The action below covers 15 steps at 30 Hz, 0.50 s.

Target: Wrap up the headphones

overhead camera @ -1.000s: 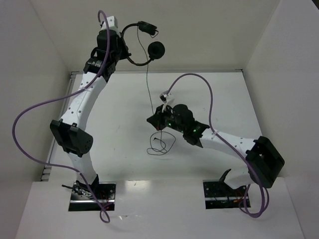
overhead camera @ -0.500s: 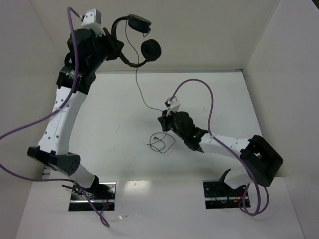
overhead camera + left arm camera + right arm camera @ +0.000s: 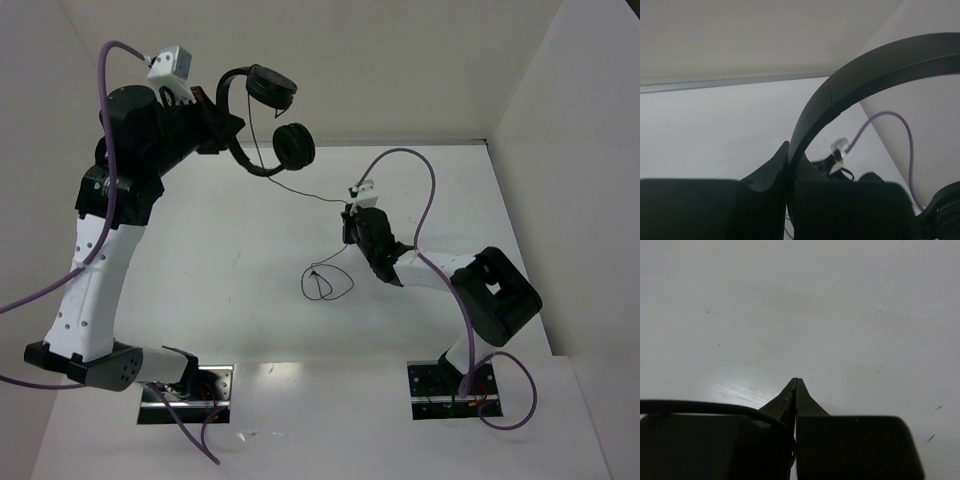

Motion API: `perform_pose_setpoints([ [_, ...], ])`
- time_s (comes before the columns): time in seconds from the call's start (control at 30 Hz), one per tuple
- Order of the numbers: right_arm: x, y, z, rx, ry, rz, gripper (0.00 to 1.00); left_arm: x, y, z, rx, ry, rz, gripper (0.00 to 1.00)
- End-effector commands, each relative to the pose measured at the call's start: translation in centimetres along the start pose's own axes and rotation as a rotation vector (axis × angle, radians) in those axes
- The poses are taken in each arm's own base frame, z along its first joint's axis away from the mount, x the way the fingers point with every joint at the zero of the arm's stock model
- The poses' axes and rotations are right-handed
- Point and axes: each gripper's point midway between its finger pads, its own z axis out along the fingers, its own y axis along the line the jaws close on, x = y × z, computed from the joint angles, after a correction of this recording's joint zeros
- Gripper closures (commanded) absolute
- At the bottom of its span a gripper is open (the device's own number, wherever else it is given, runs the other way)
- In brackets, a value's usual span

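Note:
The black headphones point(image 3: 270, 120) hang in the air at the back left, held by the headband. The two round ear pads point(image 3: 295, 146) are stacked one above the other. My left gripper point(image 3: 228, 128) is shut on the headband point(image 3: 865, 75), which passes between its fingers point(image 3: 770, 165). The thin dark cord point(image 3: 318, 195) runs slack from the headphones to my right gripper point(image 3: 349, 222). That gripper is shut on the cord. In the right wrist view, the cord point(image 3: 715, 407) enters from the left into the closed gripper point(image 3: 796, 382). The cord's loose end lies looped on the table point(image 3: 325, 287).
White walls point(image 3: 400, 60) close in the white table point(image 3: 240, 240) at the back and both sides. Purple arm cables point(image 3: 425, 200) arch over the right arm and beside the left arm. The right arm's wrist camera point(image 3: 840, 147) shows in the left wrist view.
The left arm swung left and tilted, carrying the headphones left. The right gripper moved right and farther back, and the cord went from hanging nearly straight to a slack curve. The loop on the table barely moved.

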Motion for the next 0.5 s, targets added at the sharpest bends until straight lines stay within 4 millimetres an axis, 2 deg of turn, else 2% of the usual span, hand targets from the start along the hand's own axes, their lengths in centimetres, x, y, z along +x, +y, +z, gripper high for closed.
perform_pose_setpoints([
  [0.0, -6.3, -1.2, 2.0, 0.046, -0.185, 0.025, 0.99, -1.8, -3.0, -3.3, 0.128, -0.054, 0.017, 1.00],
  [0.03, -5.8, -1.3, 2.5, 0.052, -0.172, -0.010, 0.99, -1.6, -3.9, -3.8, 0.172, -0.044, 0.022, 1.00],
  [0.07, -6.2, -1.6, 3.0, 0.060, -0.182, -0.022, 0.99, -0.5, -3.8, -3.7, 0.184, -0.013, 0.017, 1.00],
  [0.1, -7.3, -1.4, 3.5, 0.059, -0.203, -0.035, 0.99, -0.2, -4.2, -4.5, 0.205, -0.004, 0.018, 1.00],
  [0.17, -7.6, -1.1, 4.6, 0.053, -0.203, -0.086, 0.99, 1.0, -5.0, -5.2, 0.263, 0.038, 0.045, 1.00],
  [0.2, -9.1, -0.7, 5.1, 0.050, -0.233, -0.087, 0.99, 2.3, -4.8, -5.2, 0.272, 0.078, 0.035, 1.00],
  [0.27, -9.8, -0.3, 5.9, 0.042, -0.247, -0.118, 0.99, 4.0, -5.3, -6.2, 0.323, 0.128, 0.052, 1.00],
  [0.3, -11.8, 0.2, 6.2, 0.039, -0.292, -0.117, 0.99, 5.6, -4.4, -5.7, 0.305, 0.176, 0.045, 1.00],
  [0.37, -13.2, 0.5, 7.0, 0.041, -0.310, -0.135, 0.99, 7.5, -3.9, -6.8, 0.297, 0.230, 0.058, 1.00],
  [0.4, -15.2, 0.1, 7.6, 0.062, -0.348, -0.140, 0.99, 8.2, -3.3, -6.9, 0.273, 0.245, 0.062, 1.00],
  [0.43, -16.0, -0.2, 8.0, 0.073, -0.354, -0.147, 0.99, 9.6, -2.1, -6.7, 0.241, 0.277, 0.075, 1.00],
  [0.47, -18.7, 0.0, 7.8, 0.080, -0.401, -0.142, 0.99, 10.8, -1.5, -7.1, 0.203, 0.315, 0.083, 1.00],
])
